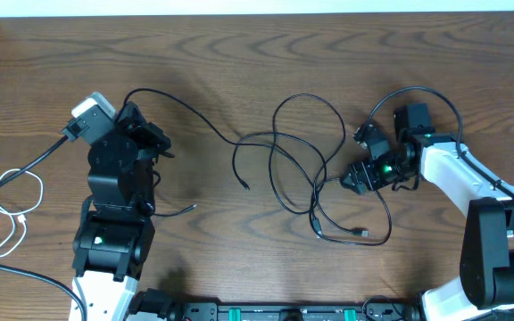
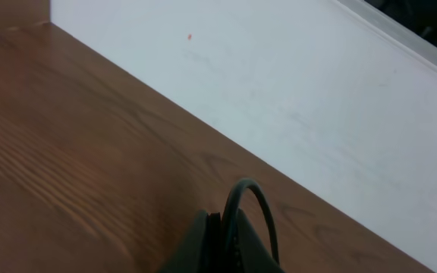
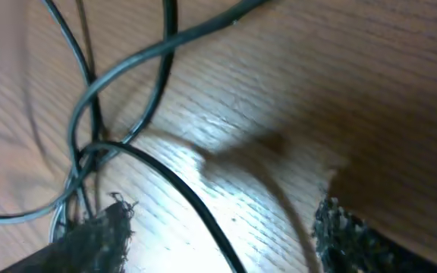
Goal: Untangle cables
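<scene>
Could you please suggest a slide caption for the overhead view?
Tangled black cables on a wooden table: left pincer grips one, right pincer open at the tangle.

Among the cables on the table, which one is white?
The white cable, lying looped alone near the left edge of the table. All the others are black cables, tangled together in the middle.

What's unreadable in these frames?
1. Left gripper: the left wrist view's bottom edge crops it, and overhead its arm covers it; grip on the black cable unclear.
2. White cable: cut off by overhead's left edge.
3. Tangle: which strand lies on top; too thin overhead, blurred in right wrist view.
</scene>
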`<state>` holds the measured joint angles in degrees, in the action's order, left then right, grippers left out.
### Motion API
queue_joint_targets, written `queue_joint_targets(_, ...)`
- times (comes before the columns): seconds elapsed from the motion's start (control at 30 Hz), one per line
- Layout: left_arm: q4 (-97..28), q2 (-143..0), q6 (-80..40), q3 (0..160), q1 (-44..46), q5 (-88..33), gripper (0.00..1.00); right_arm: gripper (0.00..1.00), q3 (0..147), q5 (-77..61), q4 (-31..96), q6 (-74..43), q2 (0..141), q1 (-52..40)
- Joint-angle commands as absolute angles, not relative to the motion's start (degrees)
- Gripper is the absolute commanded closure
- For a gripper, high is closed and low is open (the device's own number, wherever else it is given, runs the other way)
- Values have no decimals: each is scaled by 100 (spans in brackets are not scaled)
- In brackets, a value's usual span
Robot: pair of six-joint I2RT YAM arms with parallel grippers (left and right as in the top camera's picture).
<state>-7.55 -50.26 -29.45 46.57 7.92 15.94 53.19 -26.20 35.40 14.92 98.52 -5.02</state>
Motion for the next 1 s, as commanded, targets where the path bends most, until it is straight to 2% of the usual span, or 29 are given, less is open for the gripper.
queue_joint_targets(0.0, -751, -5037, -2821, 4674, 753, 2115, 92, 30, 5323, -2390, 3601, 1529, 9872, -515)
queue_joint_targets(0.1, -766, -5037, -2808, 4674, 692, 2198, 92, 29, 5262, -2386, 3629, 1531, 9872, -515)
queue_joint_targets(0.13, -768, -5037, -2810, 4674, 637, 2213, 93, 23, 5203, -2388, 3621, 1559, 9872, -515)
queue_joint_targets(0.3, -768, -5037, -2812, 4674, 436, 2215, 93, 19, 4936, -2388, 3531, 1747, 9872, -515)
queue_joint_targets(0.47, -766, -5037, -2812, 4674, 386, 2215, 92, 40, 4807, -2322, 3382, 1743, 9872, -515)
queue_joint_targets(0.7, -766, -5043, -2812, 4674, 386, 2324, 93, 48, 4663, -1590, 3321, 1745, 9872, -515)
queue_joint_targets(0.8, -766, -5043, -2810, 4674, 386, 2373, 93, 64, 4659, -1015, 3293, 1743, 9872, -515)
queue_joint_targets(0.9, -766, -5043, -2810, 4674, 355, 2652, 93, 85, 4659, -220, 3247, 1638, 9872, -504)
queue_joint_targets(0.97, -770, -5043, -2810, 4674, 285, 2731, 93, 86, 4659, 357, 3183, 1389, 9872, -460)
